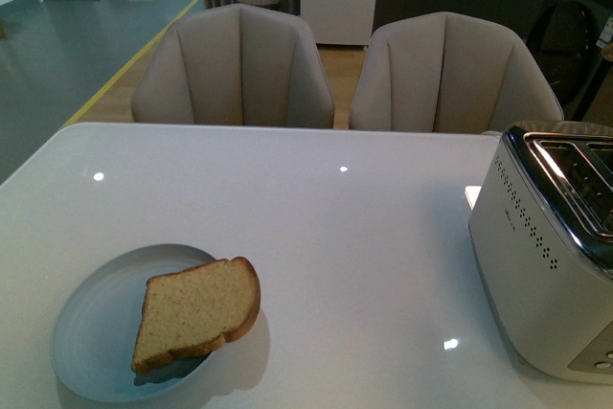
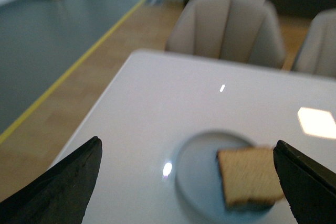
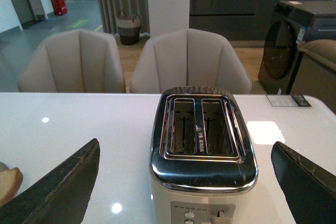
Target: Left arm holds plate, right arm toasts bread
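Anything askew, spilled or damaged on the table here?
Only the bread stands out. It lies off-centre and tilted on the plate, with its rounded crust end overhanging the rim on the side nearer the toaster. Nothing looks spilled or damaged.

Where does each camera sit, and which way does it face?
Front view: robot's body, facing across the table at plate, bread, toaster; no arm shows.
Left wrist view: on that wrist, looking at plate and bread; left gripper open.
Right wrist view: on that wrist, facing the toaster; right gripper open.
Shared: front and left wrist both show plate, bread.
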You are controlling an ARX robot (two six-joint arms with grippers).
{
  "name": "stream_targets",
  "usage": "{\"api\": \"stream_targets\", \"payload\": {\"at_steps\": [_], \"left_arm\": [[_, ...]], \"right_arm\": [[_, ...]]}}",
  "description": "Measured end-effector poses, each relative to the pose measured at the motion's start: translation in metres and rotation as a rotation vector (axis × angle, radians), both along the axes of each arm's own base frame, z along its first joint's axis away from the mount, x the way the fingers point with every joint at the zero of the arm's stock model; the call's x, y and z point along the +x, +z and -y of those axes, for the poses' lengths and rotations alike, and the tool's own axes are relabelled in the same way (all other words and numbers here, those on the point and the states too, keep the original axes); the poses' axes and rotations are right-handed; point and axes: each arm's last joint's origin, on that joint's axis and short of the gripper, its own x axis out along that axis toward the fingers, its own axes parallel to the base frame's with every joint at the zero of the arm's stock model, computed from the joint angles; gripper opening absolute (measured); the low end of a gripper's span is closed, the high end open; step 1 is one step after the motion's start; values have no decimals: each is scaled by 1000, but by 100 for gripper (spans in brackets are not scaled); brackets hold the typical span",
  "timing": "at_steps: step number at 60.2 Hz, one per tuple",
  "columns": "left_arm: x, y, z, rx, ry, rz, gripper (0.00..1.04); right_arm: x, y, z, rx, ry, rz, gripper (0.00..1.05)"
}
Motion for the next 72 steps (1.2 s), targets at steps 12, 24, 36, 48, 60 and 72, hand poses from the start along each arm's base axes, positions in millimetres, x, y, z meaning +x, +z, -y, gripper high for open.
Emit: {"api": "stream_targets", "payload": {"at_steps": [12, 24, 36, 48, 60, 72], "left_arm": [[14, 6, 3, -61, -53, -73, 97], [76, 7, -14, -92, -82, -79, 97], [150, -37, -34, -185, -132, -296, 97], [191, -82, -40, -248, -141, -499, 97], [220, -110, -43, -268, -135, -614, 97], [243, -130, -43, -280, -140, -714, 97]], "right_arm": [[0, 0, 0, 0, 0, 0, 96], [0, 0, 0, 0, 0, 0, 96], [0, 0, 0, 0, 0, 0, 96], [0, 0, 0, 0, 0, 0, 96], [0, 0, 0, 0, 0, 0, 96], [0, 0, 0, 0, 0, 0, 96]]}}
